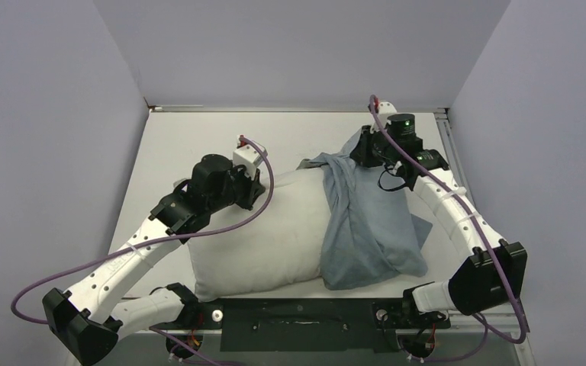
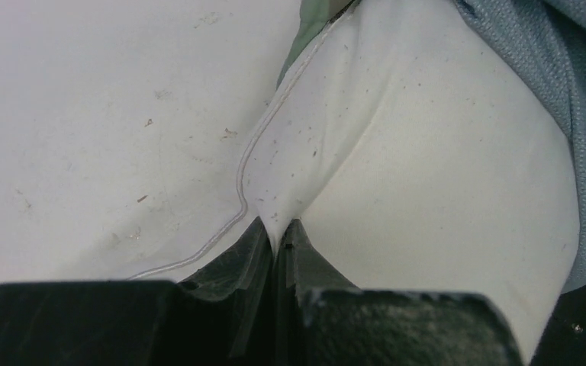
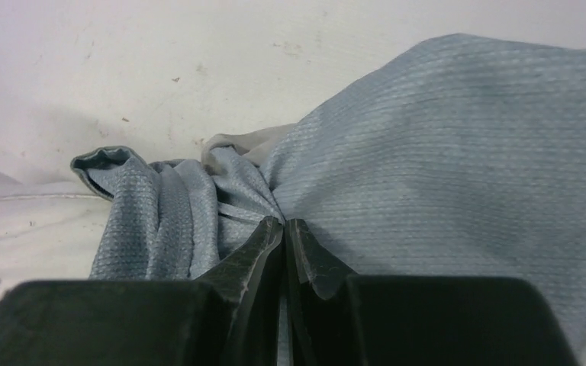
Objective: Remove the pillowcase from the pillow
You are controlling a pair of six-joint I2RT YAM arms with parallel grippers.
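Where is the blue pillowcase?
In the top view, the limp dusty-blue cloth pillowcase lies bunched over the right end of the plump off-white pillow, its far end pinched in the right hand.

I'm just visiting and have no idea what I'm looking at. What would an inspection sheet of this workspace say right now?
Surface: white table, lightly specked.
Job's things: pillow mostly bare; pillowcase bunched over its right end.
Clutter: nothing seen.
Jaws: left jaws shut on the pillow's edge; right jaws shut on the pillowcase.
Cables: purple cables loop along both arms.
Surroundings: plain grey walls on three sides.
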